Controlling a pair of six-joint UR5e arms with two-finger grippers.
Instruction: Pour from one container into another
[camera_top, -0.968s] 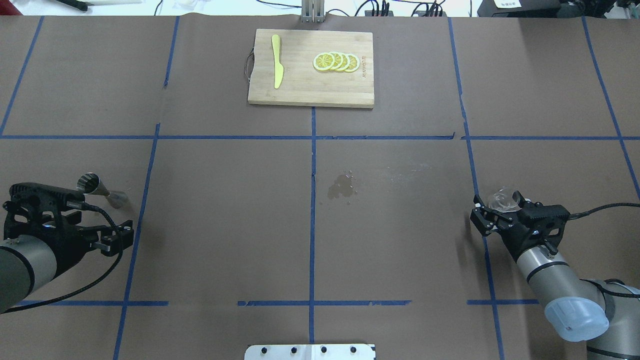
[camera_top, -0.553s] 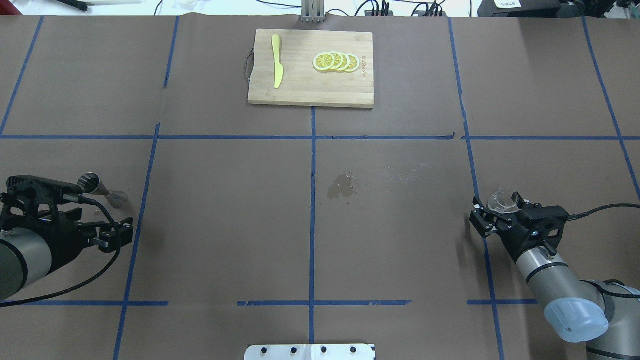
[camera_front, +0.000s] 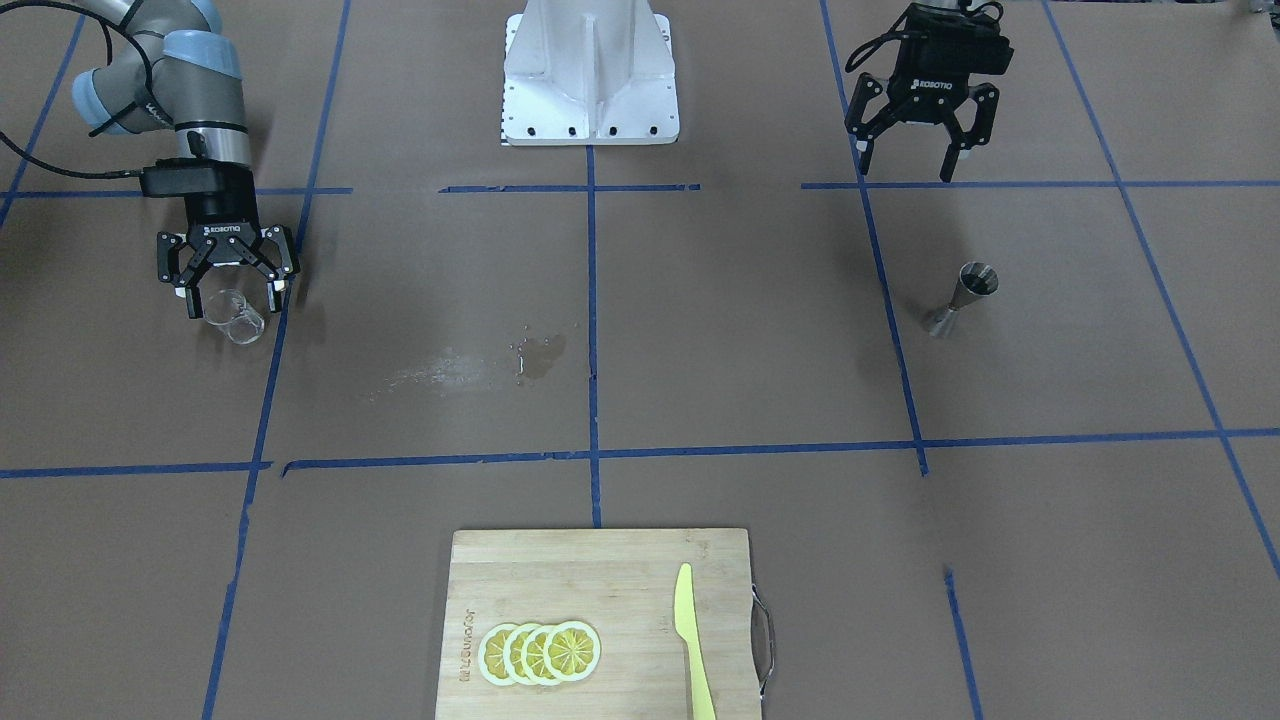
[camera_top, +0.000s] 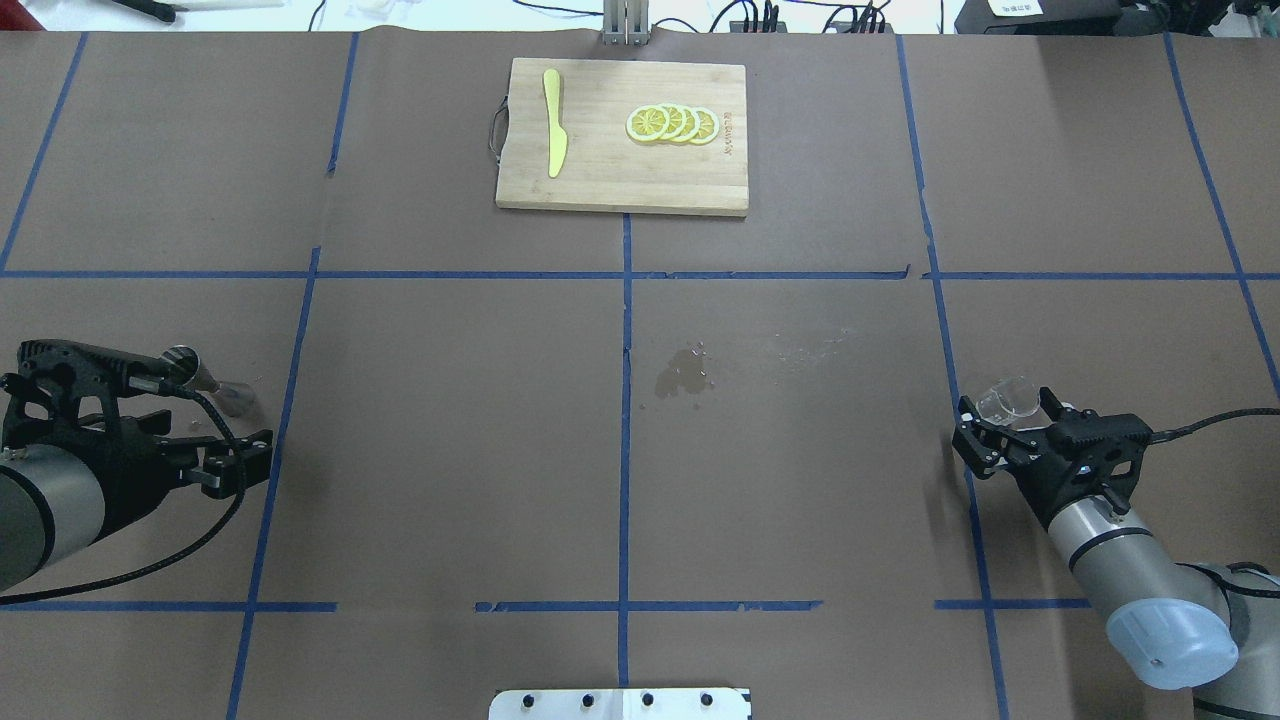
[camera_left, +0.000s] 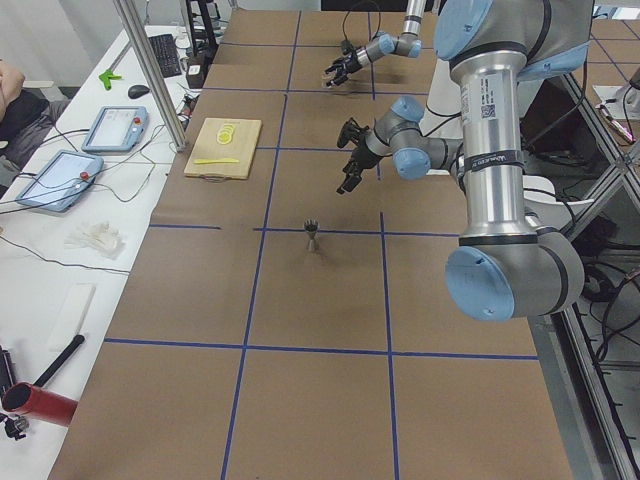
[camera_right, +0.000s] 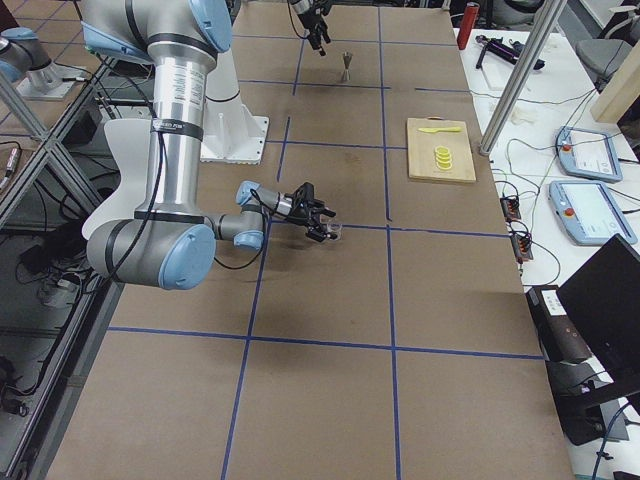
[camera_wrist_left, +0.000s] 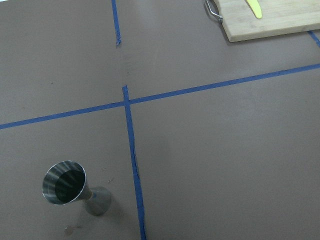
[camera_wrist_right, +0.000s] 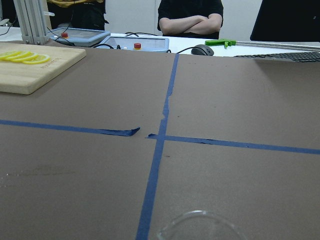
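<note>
the left gripper (camera_front: 904, 168) hangs above the table with its 2 fingers spread wide and nothing between them. the front-facing view shows that gap plainly. in the overhead view 1 finger crosses the rim of the jigger (camera_top: 208, 382), so the 2 look closer than they are. the left wrist view shows no finger at all, only the jigger standing upright beside a blue tape line.

the right gripper (camera_front: 235, 302) is low at the table, fingers apart on either side of the glass cup (camera_front: 238, 318), which stands upright. whether a pad touches the glass i cannot tell. the right wrist view catches just the cup's rim at its bottom edge.

against the overhead picture from 1.0 s ago, the right wrist has drawn back a little toward the robot while the cup keeps much the same spot. the left gripper has shifted slightly: its upper finger now overlaps the jigger's rim a little more than it did then. the jigger itself has not moved.

between the 2 arms a wet patch (camera_top: 683, 375) marks the brown table (camera_top: 450, 450). at the far edge a cutting board (camera_top: 620, 185) carries 4 lemon slices (camera_top: 672, 124) and a yellow knife (camera_top: 553, 120).
</note>
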